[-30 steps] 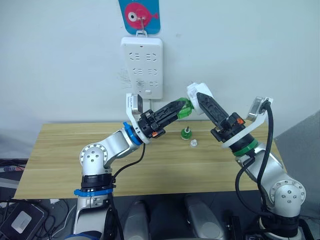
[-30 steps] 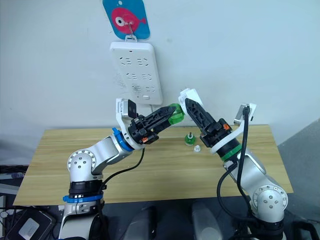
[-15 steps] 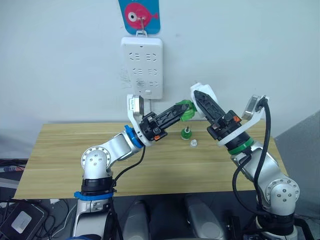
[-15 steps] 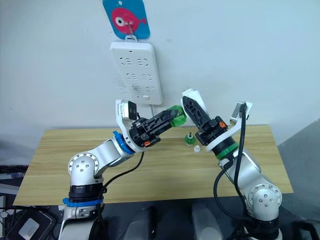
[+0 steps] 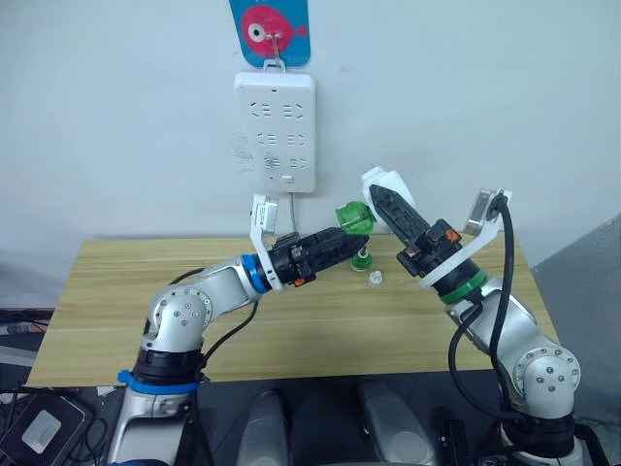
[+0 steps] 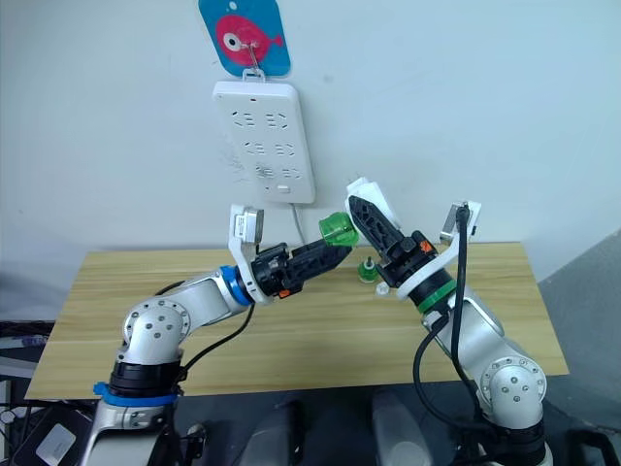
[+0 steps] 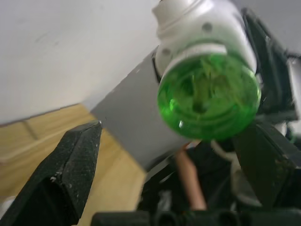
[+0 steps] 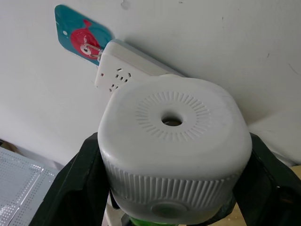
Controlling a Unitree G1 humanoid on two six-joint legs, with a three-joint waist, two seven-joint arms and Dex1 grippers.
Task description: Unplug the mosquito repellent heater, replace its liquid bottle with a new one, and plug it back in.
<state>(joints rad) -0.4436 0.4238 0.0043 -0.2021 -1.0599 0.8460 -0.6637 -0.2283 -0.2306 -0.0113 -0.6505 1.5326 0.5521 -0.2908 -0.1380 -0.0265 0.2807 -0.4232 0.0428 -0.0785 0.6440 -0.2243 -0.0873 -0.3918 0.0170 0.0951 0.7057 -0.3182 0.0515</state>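
Table [image 5: 116,291] of pale wood stands below a white power strip [image 5: 276,131] hung on the wall. Right gripper [image 5: 384,194] clamps the heater [image 5: 380,182] in the air, green bottle [image 5: 353,217] attached. Left gripper [image 5: 351,236] is spread apart just below that bottle. Another green bottle [image 5: 361,257] and a small cap [image 5: 375,278] sit on the table.

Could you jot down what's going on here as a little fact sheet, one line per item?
Right gripper: shut on the mosquito repellent heater, held up above the table
Green liquid bottle: attached to the heater's underside
Left gripper: open, fingers either side of the green bottle, not touching it
Power strip: hanging on the wall, nothing plugged in
Wooden table: second small green bottle standing on it, with a small clear cap beside it
Fish-shaped hook: above the strip
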